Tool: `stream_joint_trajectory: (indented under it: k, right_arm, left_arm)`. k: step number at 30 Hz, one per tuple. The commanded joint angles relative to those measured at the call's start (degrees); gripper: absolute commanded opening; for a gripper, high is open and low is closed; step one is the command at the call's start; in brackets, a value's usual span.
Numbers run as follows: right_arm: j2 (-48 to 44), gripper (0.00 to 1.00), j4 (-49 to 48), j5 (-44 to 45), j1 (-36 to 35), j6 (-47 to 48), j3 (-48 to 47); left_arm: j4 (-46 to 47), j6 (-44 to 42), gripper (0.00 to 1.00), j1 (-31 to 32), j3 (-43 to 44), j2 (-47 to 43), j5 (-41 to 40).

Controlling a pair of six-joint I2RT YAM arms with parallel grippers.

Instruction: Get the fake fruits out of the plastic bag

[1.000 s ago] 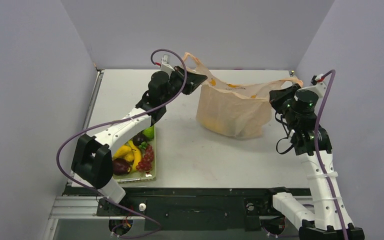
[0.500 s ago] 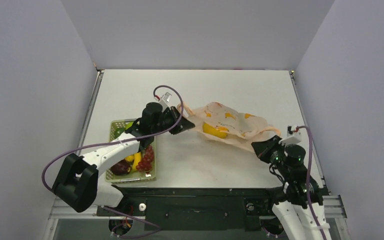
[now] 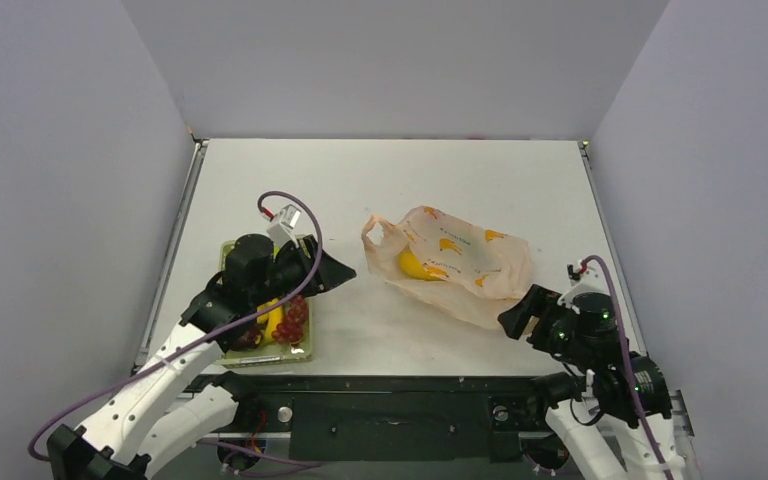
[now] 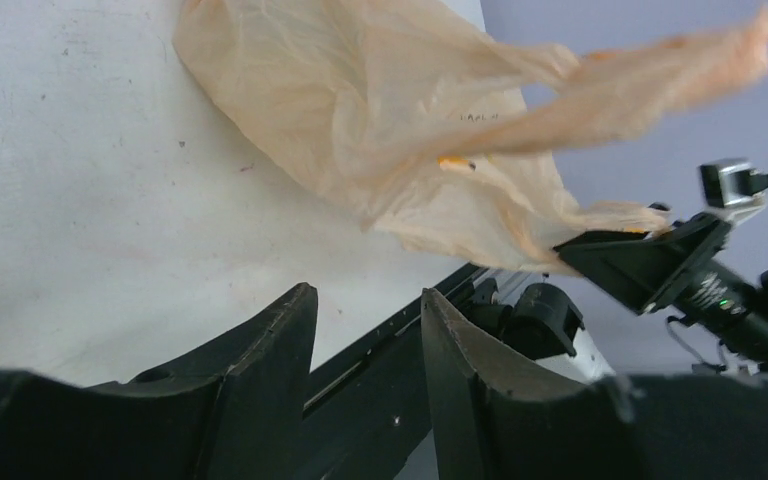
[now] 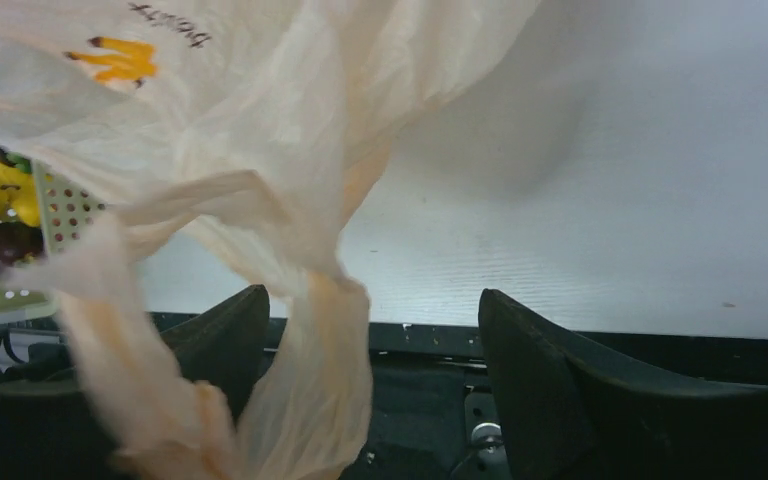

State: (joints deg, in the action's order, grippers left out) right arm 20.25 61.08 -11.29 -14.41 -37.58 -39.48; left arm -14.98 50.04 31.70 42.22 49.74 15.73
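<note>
Left arm (image 3: 160,365): folds out from the near base to an elbow at the near-left corner, then sends the forearm up and right. Left wrist (image 3: 252,265): sits at the top of that forearm, turned right. Left gripper (image 3: 345,270): points right toward the table's middle, jaws parted by a modest gap, left fingers (image 4: 265,350) holding nothing.

Right arm (image 3: 640,385): folds tight over the near-right corner, forearm angled up and left. Right gripper (image 3: 508,318): points left near the front edge, jaws spread wide, right fingers (image 5: 545,375) well apart.
</note>
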Motion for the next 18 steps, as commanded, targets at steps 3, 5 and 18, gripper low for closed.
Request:
stream_joint_trajectory:
  k: [3,5,18]
  right_arm:
    - [3.7,0.75,11.6,3.1,-0.4,10.9,-16.9]
    - [3.7,0.79,13.4,2.1,-0.5,13.0,-21.0]
    - [20.8,0.88,7.0,-5.5,-3.2,24.2,-35.4]
  left_arm:
    - [-15.5,-11.3,0.41,-0.2,6.3,-7.7,4.4]
    - [-20.5,-17.5,0.42,-0.2,13.1,-7.4,5.2]
    - [-30.0,-37.4,0.52,-0.1,53.4,22.0,3.8]
